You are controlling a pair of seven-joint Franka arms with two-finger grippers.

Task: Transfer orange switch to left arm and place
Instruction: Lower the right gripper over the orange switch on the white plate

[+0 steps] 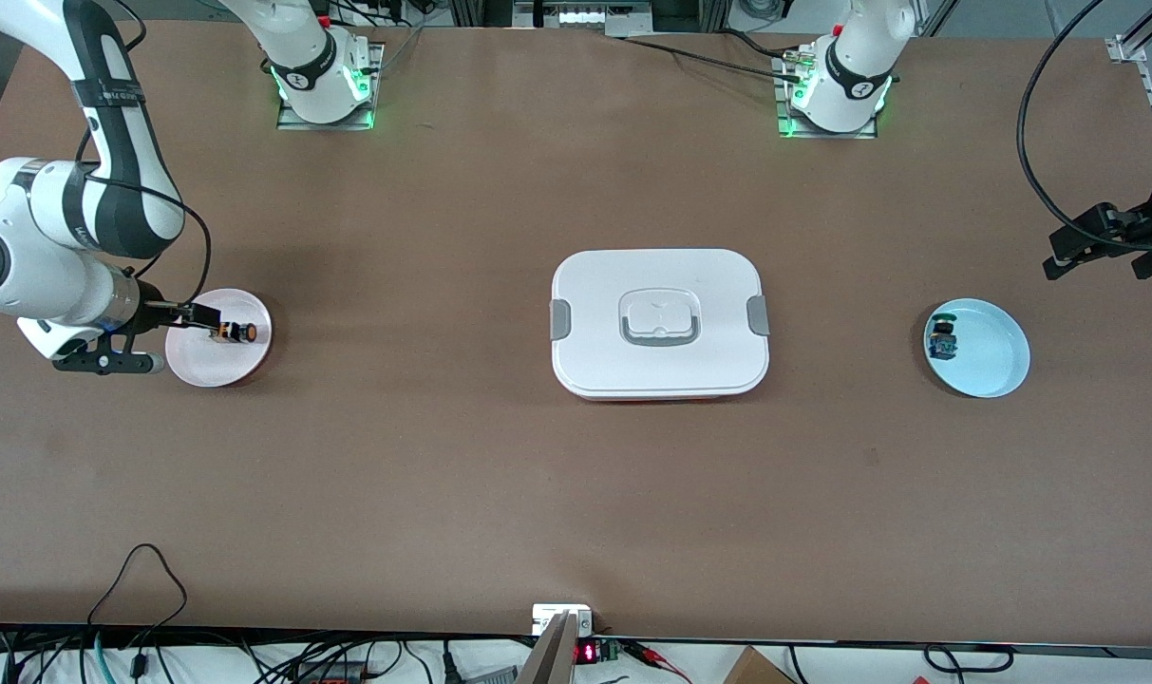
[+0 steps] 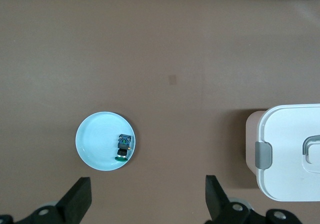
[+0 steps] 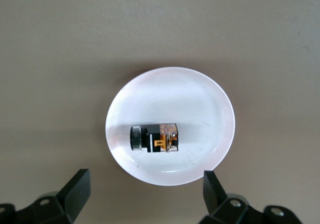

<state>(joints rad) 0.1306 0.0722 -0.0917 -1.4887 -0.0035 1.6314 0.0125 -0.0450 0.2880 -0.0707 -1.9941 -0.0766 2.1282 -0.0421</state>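
The switch (image 1: 236, 332) is lying on its side in the pink plate (image 1: 253, 356) at the right arm's end of the table, black end pointing toward the middle of the table, and nothing is holding it yet. I am hovering that gripper over the plate with its fingers (image 3: 75, 189) spread wide and empty; in the right wrist view the switch (image 3: 155, 138) is sitting between the lines of the two fingers but ahead of the tips. For a clean pick, I judge I should be centring over the orange body, lining the jaws across its short width, and coming straight down so the tips clear the plate's (image 3: 220, 109) rim. The box (image 1: 659, 323) is sitting closed mid-table, squarely between the plates, so I am planning to carry the switch high over it and hand over in the air. Toward the left arm's end, the blue plate (image 1: 998, 356) is holding the blue switch (image 1: 943, 340), which I am leaving alone. The left gripper (image 1: 1107, 237) is waiting above that end, fingers (image 2: 77, 199) wide apart and empty.
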